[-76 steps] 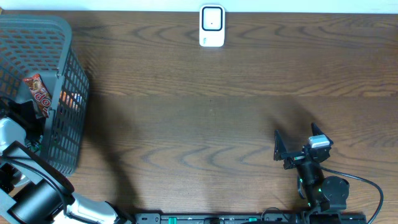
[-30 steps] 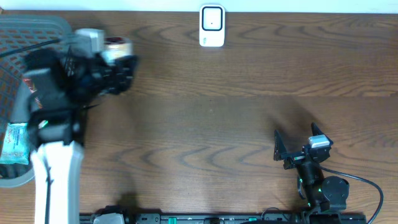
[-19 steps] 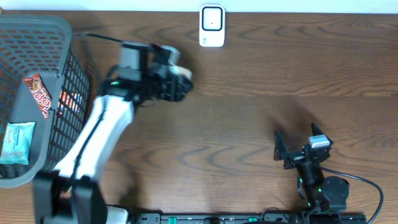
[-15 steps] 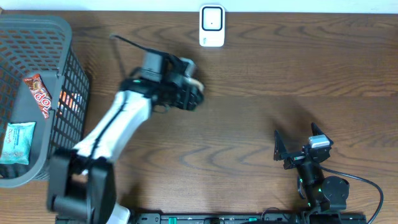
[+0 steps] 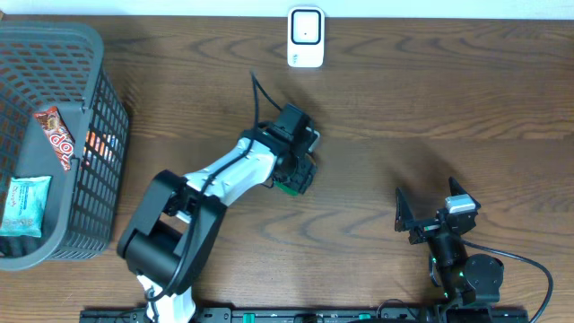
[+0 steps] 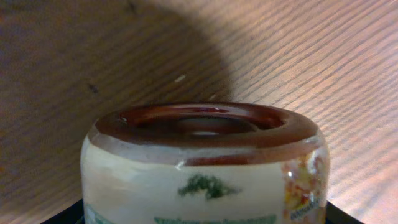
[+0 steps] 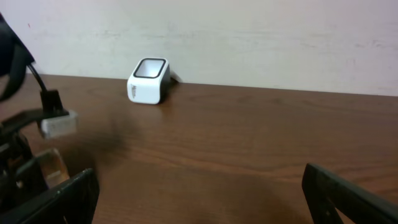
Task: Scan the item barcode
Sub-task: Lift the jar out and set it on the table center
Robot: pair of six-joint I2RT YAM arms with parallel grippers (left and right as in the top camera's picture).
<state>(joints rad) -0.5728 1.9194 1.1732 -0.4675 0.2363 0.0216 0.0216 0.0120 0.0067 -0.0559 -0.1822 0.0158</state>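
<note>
Status: pick is looking done, scan is pending. The left hand (image 5: 294,166) is gripping the tub (image 6: 202,180), jaws clamping its sides, at centre frame in the overhead view, over the tabletop (image 5: 430,108). I cannot tell whether the tub is touching the wood. The scanner (image 5: 306,36) is sitting at top centre, well apart from the hand, so nothing is being read yet. The right hand (image 5: 429,206) is idling wide open at lower right, holding nothing. The basket (image 5: 90,54) is sitting at upper left with other packets inside.

Remaining, by my read: carrying the tub up to the scanner, then turning its barcode toward the window.

Orientation: the tub is short and round. In the left wrist view its cylinder axis is running across the hand's reach, brown recessed rim pointing sideways, cream label wall facing the camera. Small print is showing at the label's lower right, too blurred to call a barcode. From overhead the hand is hiding the tub.
</note>
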